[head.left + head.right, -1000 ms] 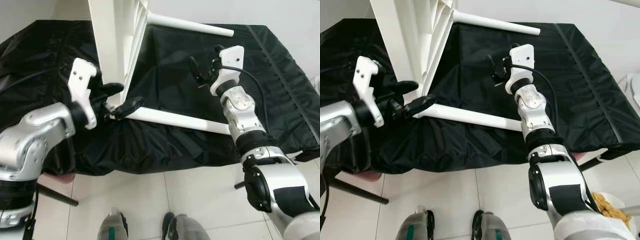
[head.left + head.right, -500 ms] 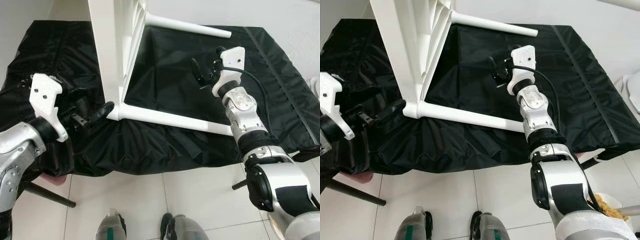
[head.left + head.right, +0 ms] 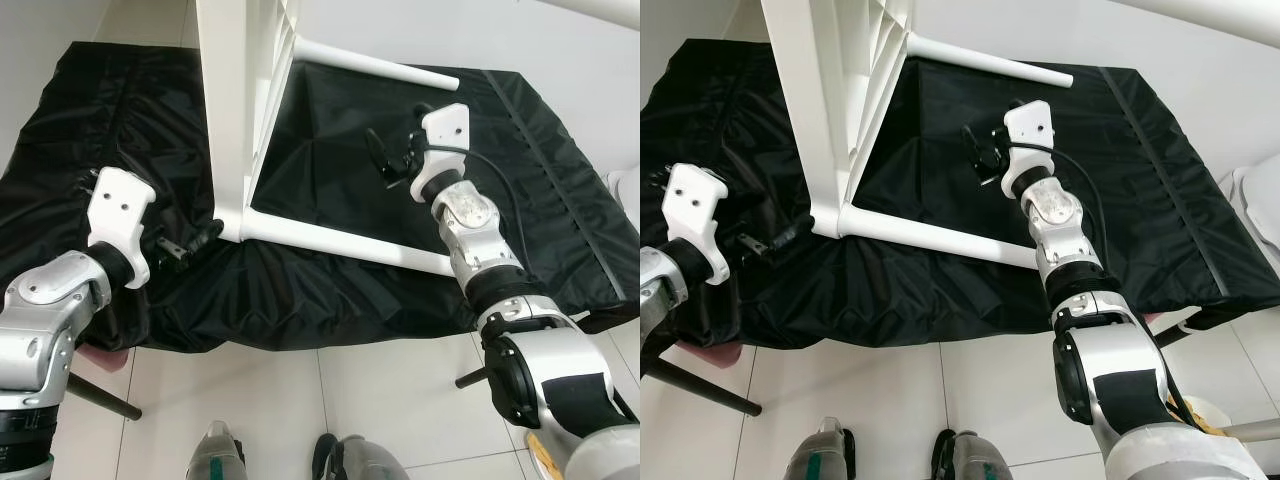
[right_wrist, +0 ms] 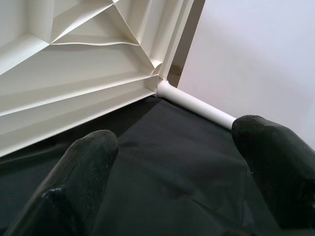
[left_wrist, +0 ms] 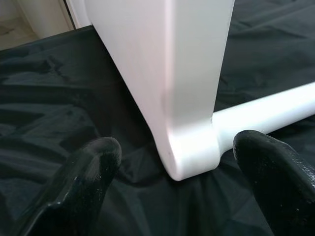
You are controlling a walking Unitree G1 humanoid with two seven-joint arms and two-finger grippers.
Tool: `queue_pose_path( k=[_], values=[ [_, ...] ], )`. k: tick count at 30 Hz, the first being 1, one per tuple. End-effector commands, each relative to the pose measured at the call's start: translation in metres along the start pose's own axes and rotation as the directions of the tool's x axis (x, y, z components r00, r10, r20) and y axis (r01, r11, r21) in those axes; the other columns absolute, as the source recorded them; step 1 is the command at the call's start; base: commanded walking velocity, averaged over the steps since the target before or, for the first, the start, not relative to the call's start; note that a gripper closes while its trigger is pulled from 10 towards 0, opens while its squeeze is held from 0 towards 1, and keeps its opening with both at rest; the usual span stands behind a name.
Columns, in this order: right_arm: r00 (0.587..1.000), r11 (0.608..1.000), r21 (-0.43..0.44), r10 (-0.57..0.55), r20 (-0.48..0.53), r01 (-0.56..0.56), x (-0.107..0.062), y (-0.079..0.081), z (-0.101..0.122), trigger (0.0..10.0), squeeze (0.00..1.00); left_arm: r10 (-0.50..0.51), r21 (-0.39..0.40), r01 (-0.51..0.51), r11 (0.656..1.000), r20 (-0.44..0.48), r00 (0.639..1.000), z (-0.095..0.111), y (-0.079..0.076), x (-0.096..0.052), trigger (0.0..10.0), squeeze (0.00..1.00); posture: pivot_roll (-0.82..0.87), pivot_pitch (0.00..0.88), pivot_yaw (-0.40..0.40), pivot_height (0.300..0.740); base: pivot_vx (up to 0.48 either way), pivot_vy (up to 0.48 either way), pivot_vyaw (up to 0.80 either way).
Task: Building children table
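Note:
The white children's table stands on edge on a black cloth, its tabletop (image 3: 232, 100) upright. One white leg (image 3: 340, 238) runs along the cloth toward the right; another leg (image 3: 380, 68) sticks out higher at the back. My left gripper (image 3: 192, 243) is open just left of the table's lower corner (image 5: 189, 157), with that corner between its fingers (image 5: 91, 177) but untouched. My right gripper (image 3: 385, 165) hovers open over the cloth between the two legs, facing the ribbed underside (image 4: 74, 59). Its fingertips (image 4: 91, 157) hold nothing.
The black cloth (image 3: 540, 180) covers a low stand that reaches almost to the white wall behind. White floor tiles (image 3: 380, 400) lie in front, with my feet (image 3: 220, 455) at the bottom. A dark support rod (image 3: 100, 395) slants out at lower left.
My left gripper let go of the table's lower corner, drew back to the left, and now points at the corner with fingers apart. The right gripper shifted slightly left.

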State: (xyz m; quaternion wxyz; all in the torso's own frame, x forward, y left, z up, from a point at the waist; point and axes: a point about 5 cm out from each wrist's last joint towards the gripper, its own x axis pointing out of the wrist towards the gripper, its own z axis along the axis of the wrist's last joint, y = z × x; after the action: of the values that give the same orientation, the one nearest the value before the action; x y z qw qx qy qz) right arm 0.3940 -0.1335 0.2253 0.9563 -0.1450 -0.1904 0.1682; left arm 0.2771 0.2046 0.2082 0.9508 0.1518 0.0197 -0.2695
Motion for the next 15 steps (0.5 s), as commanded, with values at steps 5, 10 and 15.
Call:
queue_pose_path(
  k=[5, 10, 15],
  values=[
    [1.000, 1.000, 0.016, 0.002, -0.023, -0.002, -0.0073, 0.0031, -0.0102, 10.0, 0.00, 0.303, 0.012, -0.303, 0.953, -0.003, 0.953, -0.0032, 0.0085, 0.0009, 10.0, 0.00, 0.18, 0.068, -0.103, 0.740, 0.000, 0.000, 0.00],
    [1.000, 1.000, 0.025, 0.003, -0.030, -0.002, -0.0103, 0.0068, -0.0141, 10.0, 0.00, 0.338, 0.023, -0.338, 0.941, -0.012, 0.941, -0.0069, 0.0097, 0.0036, 10.0, 0.00, 0.18, 0.068, -0.100, 0.740, 0.000, 0.000, 0.00],
    [1.000, 1.000, 0.027, 0.002, -0.031, -0.001, -0.0110, 0.0071, -0.0148, 10.0, 0.00, 0.361, 0.030, -0.360, 0.932, -0.008, 0.933, -0.0056, 0.0122, 0.0062, 10.0, 0.00, 0.17, 0.067, -0.099, 0.740, 0.000, 0.000, 0.00]
  ],
)
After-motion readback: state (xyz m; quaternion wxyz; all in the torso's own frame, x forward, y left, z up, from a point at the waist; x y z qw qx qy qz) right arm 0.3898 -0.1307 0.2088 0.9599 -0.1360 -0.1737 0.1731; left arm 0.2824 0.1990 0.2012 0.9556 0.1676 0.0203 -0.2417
